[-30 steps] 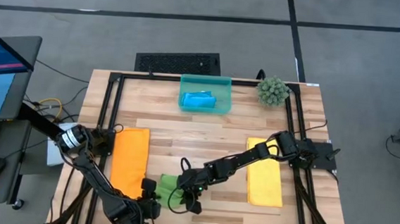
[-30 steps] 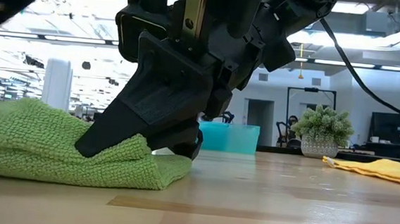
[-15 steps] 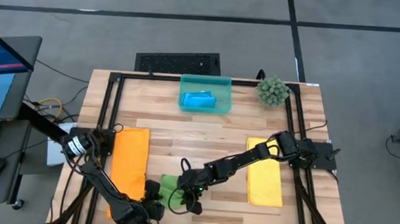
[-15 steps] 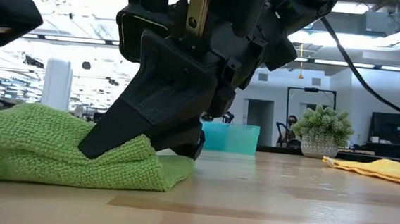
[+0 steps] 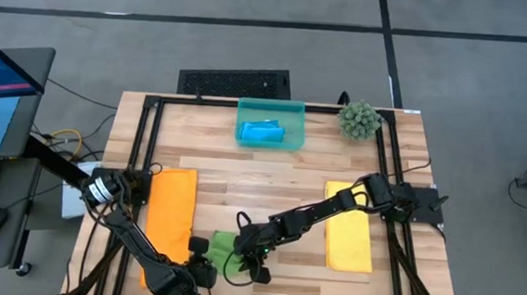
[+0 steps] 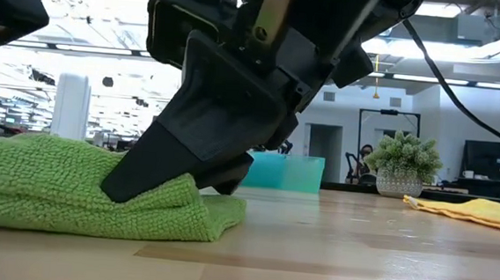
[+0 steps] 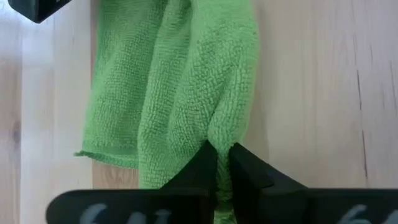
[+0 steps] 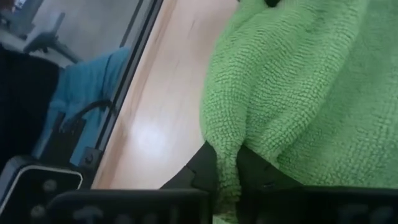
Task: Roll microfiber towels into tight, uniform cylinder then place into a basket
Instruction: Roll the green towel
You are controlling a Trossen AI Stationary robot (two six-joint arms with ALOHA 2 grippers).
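The green towel (image 5: pixel 223 246) lies bunched on the table near its front edge, between my two grippers. My left gripper (image 5: pixel 201 249) is shut on its left end and my right gripper (image 5: pixel 252 251) is shut on its right end. The orange towel (image 5: pixel 171 212) lies flat at the left. The yellow towel (image 5: pixel 348 227) lies flat at the right. The blue towel (image 5: pixel 263 132) lies rolled in the teal basket (image 5: pixel 295 124) at the far edge. My left gripper pinches a raised fold of the green towel (image 7: pixel 219 144) between its two fingers, at the towel's left end; several layers bunch there. The rest of the towel lies slack on the table. My right gripper pinches a fold of the green towel (image 8: pixel 219 134) between its two fingers, at the towel's right end. The fingers (image 6: pixel 174 157) slant down onto it from the right. The towel rests on the table beneath them (image 6: pixel 95 204).
A spiky green plant ball (image 5: pixel 359 120) stands at the far right corner. A black frame (image 5: pixel 147 149) runs around the table's edges. Bare wood lies between the basket and the green towel. A desk with a monitor stands off the table's left side.
My right gripper has tipped a little over the green towel. The towel's hump has flattened slightly and its right edge has crept toward the table's right. My left gripper has closed on the towel; my right gripper has stayed on it.
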